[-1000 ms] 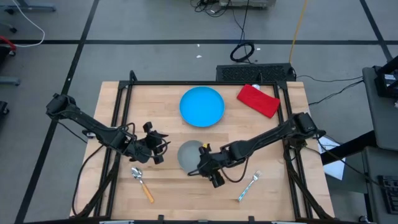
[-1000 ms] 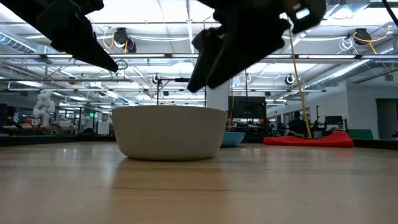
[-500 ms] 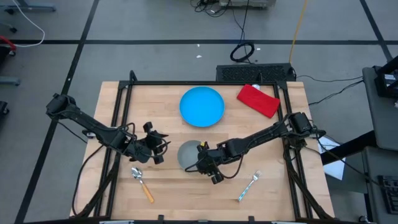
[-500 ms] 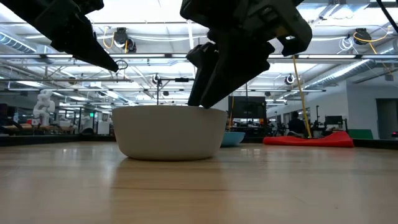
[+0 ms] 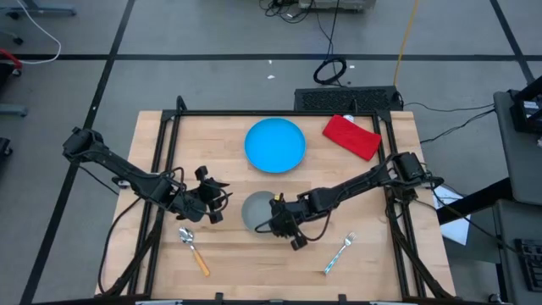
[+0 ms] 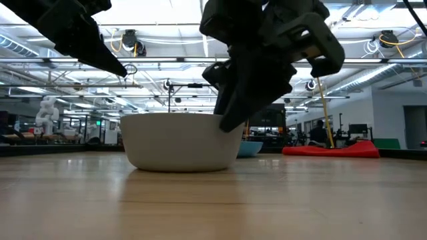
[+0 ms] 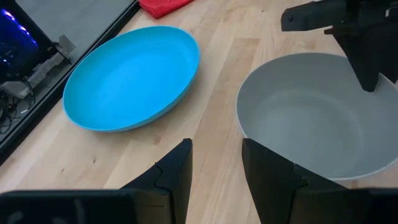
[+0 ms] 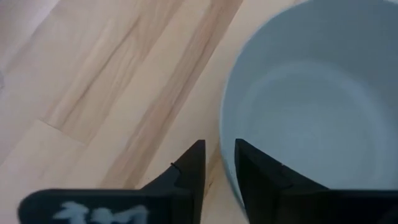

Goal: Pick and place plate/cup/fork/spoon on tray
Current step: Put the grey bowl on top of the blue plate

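Cup rim now straddled by right gripper, jaws parted, lower than before.

The cup, a pale grey bowl, stands upright and empty right at my right claw, its near rim at the fingertips, and a little beyond my left claw. The blue plate lies flat farther off, past the cup. The silver fork lies to the right of my right claw. The orange-handled spoon lies just in front of my left claw.
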You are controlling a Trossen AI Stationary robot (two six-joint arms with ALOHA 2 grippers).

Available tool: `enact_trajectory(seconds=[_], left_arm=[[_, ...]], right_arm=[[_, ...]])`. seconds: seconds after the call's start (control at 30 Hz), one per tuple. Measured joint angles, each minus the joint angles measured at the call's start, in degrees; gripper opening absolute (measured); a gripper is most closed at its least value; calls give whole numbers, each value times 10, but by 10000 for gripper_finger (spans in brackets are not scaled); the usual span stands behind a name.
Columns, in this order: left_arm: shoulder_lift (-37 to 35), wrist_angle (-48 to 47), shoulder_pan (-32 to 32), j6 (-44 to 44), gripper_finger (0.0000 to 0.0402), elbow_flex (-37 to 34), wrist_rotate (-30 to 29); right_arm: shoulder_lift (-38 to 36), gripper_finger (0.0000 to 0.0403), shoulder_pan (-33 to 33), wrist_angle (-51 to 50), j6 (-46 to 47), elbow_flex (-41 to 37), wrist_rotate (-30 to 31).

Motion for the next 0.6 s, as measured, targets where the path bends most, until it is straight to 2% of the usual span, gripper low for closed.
enact_trajectory(seconds=[0.23,0.43,0.6], left_arm=[[0,0,0,0,145,0,0],[0,0,0,1,145,0,0],[0,0,0,1,145,0,-3]], right_arm=[[0,7,-1,1,-16,-1,1],[-7,3,-1,-13,-16,-1,1],[-40,2,-1,-33,-8,-1,5]])
